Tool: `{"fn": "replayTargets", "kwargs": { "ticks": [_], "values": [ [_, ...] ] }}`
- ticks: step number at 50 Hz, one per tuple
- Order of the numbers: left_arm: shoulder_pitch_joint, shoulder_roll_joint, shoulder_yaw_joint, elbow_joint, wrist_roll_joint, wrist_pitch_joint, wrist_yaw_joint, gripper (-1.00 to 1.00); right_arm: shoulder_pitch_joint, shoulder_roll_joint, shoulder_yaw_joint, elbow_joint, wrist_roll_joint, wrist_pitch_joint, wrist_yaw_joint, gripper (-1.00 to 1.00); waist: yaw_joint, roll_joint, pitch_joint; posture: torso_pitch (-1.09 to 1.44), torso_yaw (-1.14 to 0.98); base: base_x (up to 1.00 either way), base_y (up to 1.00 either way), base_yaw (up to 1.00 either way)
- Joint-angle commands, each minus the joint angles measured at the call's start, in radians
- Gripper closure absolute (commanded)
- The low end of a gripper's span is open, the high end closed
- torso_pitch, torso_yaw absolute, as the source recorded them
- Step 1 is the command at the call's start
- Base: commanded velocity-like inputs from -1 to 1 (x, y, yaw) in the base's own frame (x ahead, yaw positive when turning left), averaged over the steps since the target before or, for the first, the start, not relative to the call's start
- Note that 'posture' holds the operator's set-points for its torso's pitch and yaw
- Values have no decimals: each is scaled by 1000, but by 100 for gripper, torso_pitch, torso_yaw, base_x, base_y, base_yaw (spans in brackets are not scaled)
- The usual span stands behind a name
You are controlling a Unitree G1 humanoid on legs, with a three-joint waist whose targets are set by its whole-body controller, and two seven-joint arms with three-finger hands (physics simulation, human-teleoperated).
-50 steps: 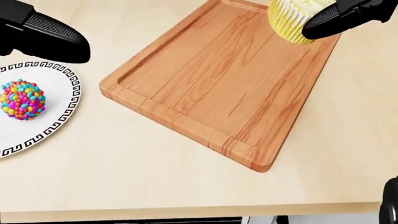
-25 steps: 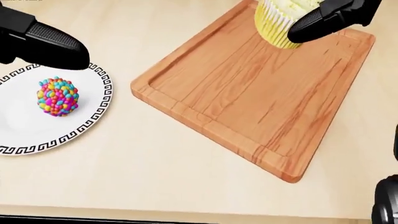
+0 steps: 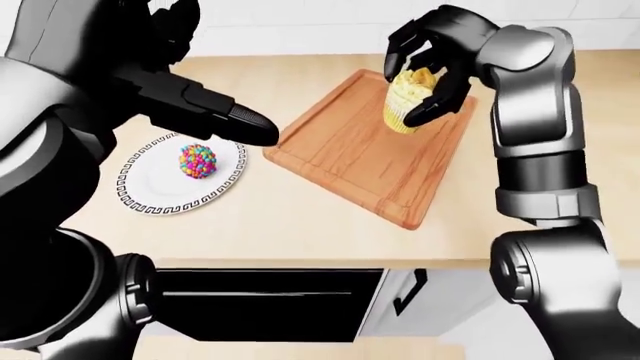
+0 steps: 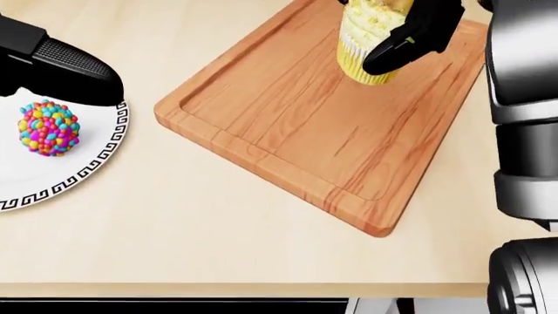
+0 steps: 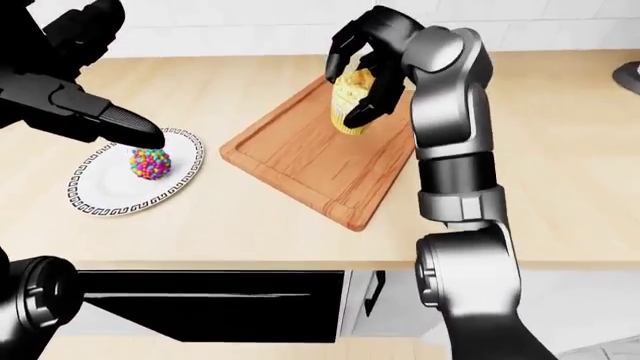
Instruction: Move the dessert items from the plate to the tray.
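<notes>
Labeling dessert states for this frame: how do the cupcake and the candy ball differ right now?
The cupcake is pale yellow in a ribbed wrapper; the candy ball is round and covered in multicolored beads. The cupcake is over the wooden tray, tilted, with the right hand closed around it; the candy ball sits free on the white plate, the left hand above it, not touching. The cupcake looks larger. Both are desserts.

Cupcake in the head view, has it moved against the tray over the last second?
Yes. Against the tray, the cupcake in the right hand has shifted left and down from the top right corner; the camera moved too.
</notes>
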Motion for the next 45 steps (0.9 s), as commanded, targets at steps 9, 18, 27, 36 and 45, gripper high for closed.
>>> {"fn": "replayTargets", "kwargs": {
  "ticks": [9, 18, 27, 36, 45],
  "values": [
    [-25, 6, 12, -8, 31, 0, -10, -100, -44, 7, -12, 26, -73, -25, -31, 100, 3, -5, -40, 0, 0, 0, 0, 0],
    [-28, 15, 18, -6, 34, 0, -19, -100, -22, -3, -17, 15, -116, 9, -13, 100, 4, -6, -43, 0, 0, 0, 0, 0],
    [-32, 17, 17, -4, 31, 0, -15, -100, -10, -9, -20, -2, -138, 29, 20, 25, 2, -6, -39, 0, 0, 0, 0, 0],
    [-36, 22, 21, -2, 15, 0, -6, -100, 35, -10, -15, -65, -172, 84, 103, -44, 0, -8, -35, 0, 0, 0, 0, 0],
    [-37, 34, 31, 3, -13, 0, 9, -100, -21, -36, -19, -96, -202, 110, 187, -86, -1, -5, -32, 0, 0, 0, 0, 0]
  ]
}}
